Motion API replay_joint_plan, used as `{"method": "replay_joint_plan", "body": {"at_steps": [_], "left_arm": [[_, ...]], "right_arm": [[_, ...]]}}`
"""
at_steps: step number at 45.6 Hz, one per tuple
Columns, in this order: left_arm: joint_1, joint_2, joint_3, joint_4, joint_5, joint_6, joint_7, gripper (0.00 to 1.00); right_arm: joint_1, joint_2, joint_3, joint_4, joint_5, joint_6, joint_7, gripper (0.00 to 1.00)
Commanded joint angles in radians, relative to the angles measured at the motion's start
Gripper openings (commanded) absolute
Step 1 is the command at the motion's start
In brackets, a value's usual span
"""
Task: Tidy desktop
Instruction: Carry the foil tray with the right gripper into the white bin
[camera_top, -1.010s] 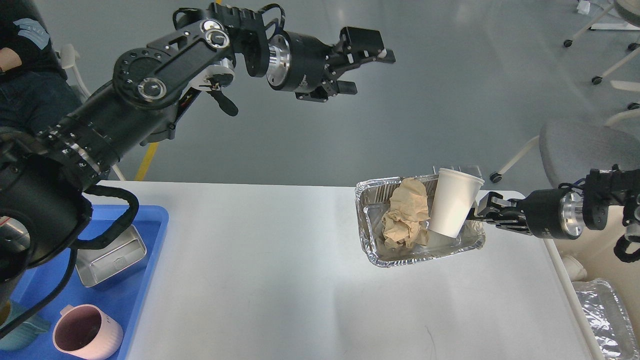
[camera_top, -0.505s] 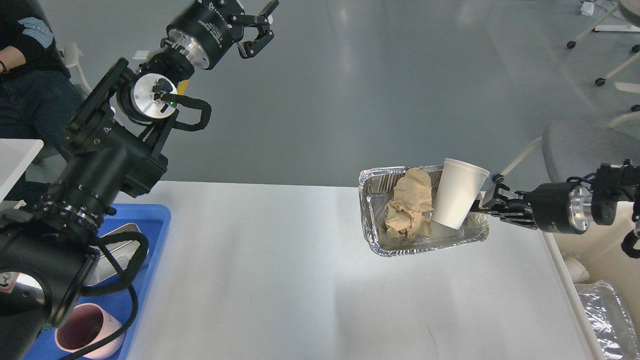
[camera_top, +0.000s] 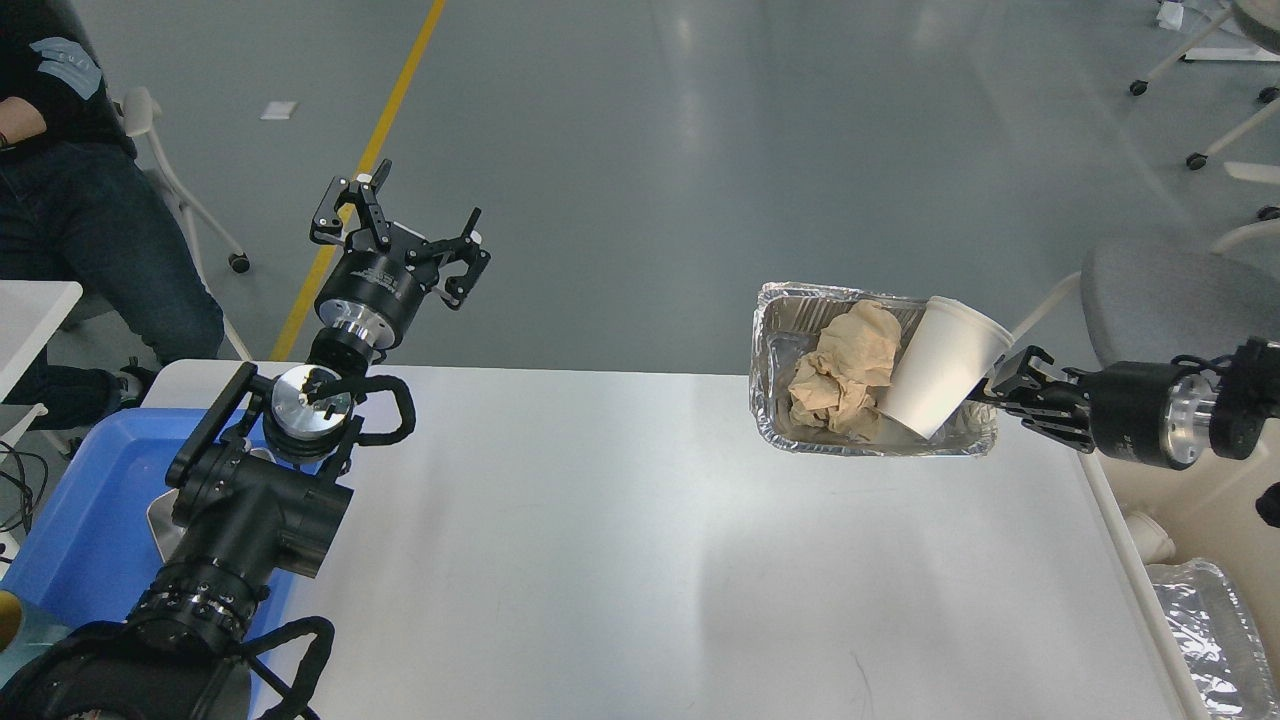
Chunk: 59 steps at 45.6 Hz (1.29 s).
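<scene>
Grey floor is stretching behind the white desk (camera_top: 620, 540), which is filling the lower view. Over its far right corner the right gripper (camera_top: 1000, 388), jaws clamped on a foil tray (camera_top: 785, 345), is holding it aloft with crumpled paper (camera_top: 845, 375) and a leaning paper cup (camera_top: 940, 365); keeping it level should prevent spills. Near the far left corner the left gripper (camera_top: 400, 225) is hanging with jaws apart.

Desktop (camera_top: 620, 540): wide white rectangular top, rounded corners, smooth, level, spanning lower view.

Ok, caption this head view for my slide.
Right gripper lifts crinkled foil tray holding white paper cup.
</scene>
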Motion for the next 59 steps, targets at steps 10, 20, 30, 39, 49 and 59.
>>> {"method": "replay_joint_plan", "body": {"at_steps": [10, 20, 30, 39, 49, 59], "left_arm": [[0.087, 0.012, -0.01, 0.0, 0.002, 0.002, 0.0, 0.97], [0.099, 0.008, -0.01, 0.0, 0.007, 0.02, 0.0, 0.97], [0.114, 0.021, -0.008, -0.001, 0.011, 0.028, 0.0, 0.97], [0.114, 0.029, -0.008, -0.001, 0.014, 0.032, 0.0, 0.97], [0.114, 0.06, -0.007, -0.006, 0.014, 0.049, 0.0, 0.97], [0.114, 0.101, -0.005, -0.012, 0.014, 0.078, 0.007, 0.97]], "right_arm": [[-0.189, -0.096, 0.08, -0.027, 0.102, -0.238, -0.007, 0.0], [-0.276, -0.14, 0.08, -0.114, 0.204, -0.402, -0.007, 0.0], [-0.296, -0.125, 0.075, -0.278, 0.3, -0.564, -0.005, 0.0], [-0.316, -0.064, 0.074, -0.412, 0.348, -0.66, 0.004, 0.0], [-0.327, 0.004, 0.075, -0.507, 0.348, -0.749, 0.01, 0.0], [-0.333, 0.058, 0.077, -0.594, 0.348, -0.779, 0.028, 0.0]]}}
